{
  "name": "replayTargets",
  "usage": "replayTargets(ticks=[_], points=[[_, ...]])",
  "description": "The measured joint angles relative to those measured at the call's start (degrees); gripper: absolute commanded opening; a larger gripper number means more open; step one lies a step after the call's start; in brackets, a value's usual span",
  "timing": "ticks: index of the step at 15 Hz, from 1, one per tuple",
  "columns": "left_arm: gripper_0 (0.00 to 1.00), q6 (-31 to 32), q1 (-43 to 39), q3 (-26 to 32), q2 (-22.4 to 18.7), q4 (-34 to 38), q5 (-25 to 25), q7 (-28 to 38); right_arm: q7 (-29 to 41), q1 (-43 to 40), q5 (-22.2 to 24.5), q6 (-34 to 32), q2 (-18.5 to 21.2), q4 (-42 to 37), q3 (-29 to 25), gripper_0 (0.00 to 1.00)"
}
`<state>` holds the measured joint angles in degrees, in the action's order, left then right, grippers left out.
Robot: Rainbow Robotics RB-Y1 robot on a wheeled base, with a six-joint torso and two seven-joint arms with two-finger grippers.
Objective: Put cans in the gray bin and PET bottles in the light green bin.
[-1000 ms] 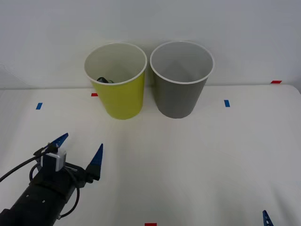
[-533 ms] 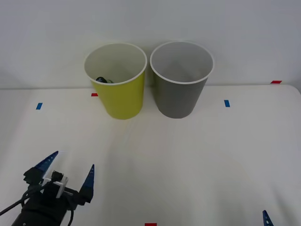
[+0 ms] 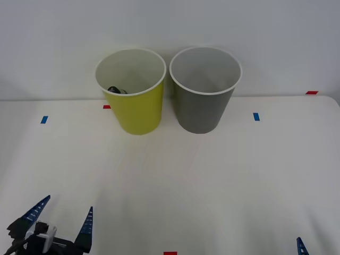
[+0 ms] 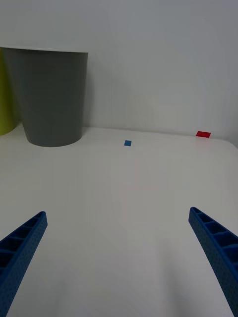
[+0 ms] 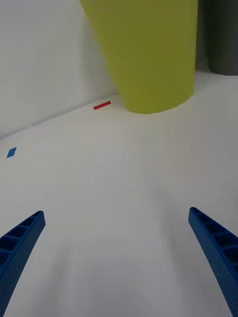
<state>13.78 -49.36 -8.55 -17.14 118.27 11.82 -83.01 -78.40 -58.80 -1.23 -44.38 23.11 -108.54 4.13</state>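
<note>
A dark cap-like object (image 3: 115, 90) is seen low inside the light green bin (image 3: 135, 109), against its left inner wall; little of it shows, so it cannot be confirmed as the PET bottle, and no green body is made out. The light green bin is stood upright at the back of the white table (image 3: 212, 180), close to the wall. The gray bin (image 3: 203, 101) is stood upright just beside it on the right, the two white rims nearly touching; its pale inside is seen without contents.

Small tape marks are noted on the table: a red one (image 3: 107, 107) just left of the light green bin's base, a blue one (image 3: 44, 119) further left, a blue one (image 3: 256, 116) to the right of the gray bin, a red one (image 3: 311, 92) at the far right edge, and a red one (image 3: 170, 253) at the near edge.

The left gripper (image 3: 59, 226) is seen at the near left corner of the table, well apart from both bins, its blue ribbed fingers (image 3: 87, 227) spread wide with nothing between them. In the left wrist view the same spread is recorded (image 5: 116, 257), with bare table between the fingers and the light green bin ahead.

The right gripper (image 4: 116, 257) is held low over the near right of the table, fingers (image 4: 215, 247) spread and empty, the gray bin well ahead of it. One blue fingertip (image 3: 302, 247) is caught at the near right edge in the front view.
</note>
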Motion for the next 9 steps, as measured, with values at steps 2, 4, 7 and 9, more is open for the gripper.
replayTargets(ticks=[2, 4, 7, 9], points=[[1.00, 4.40, -3.30, 0.44, 1.72, 0.01, 3.32, 3.42, 0.00, 0.00, 0.00, 0.00, 0.00, 0.00, 0.00, 1.00], [1.00, 9.05, -7.13, 0.94, 4.57, -0.03, 4.99, 3.98, 0.00, 0.00, 0.00, 0.00, 0.00, 0.00, 0.00, 1.00], [1.00, 12.68, -10.17, 1.20, 6.46, 0.01, 5.79, 4.18, 0.00, 0.00, 0.00, 0.00, 0.00, 0.00, 0.00, 1.00], [1.00, 13.65, -10.69, 1.28, 6.45, -0.01, 5.76, 4.24, 0.00, 0.00, 0.00, 0.00, 0.00, 0.00, 0.00, 1.00]])
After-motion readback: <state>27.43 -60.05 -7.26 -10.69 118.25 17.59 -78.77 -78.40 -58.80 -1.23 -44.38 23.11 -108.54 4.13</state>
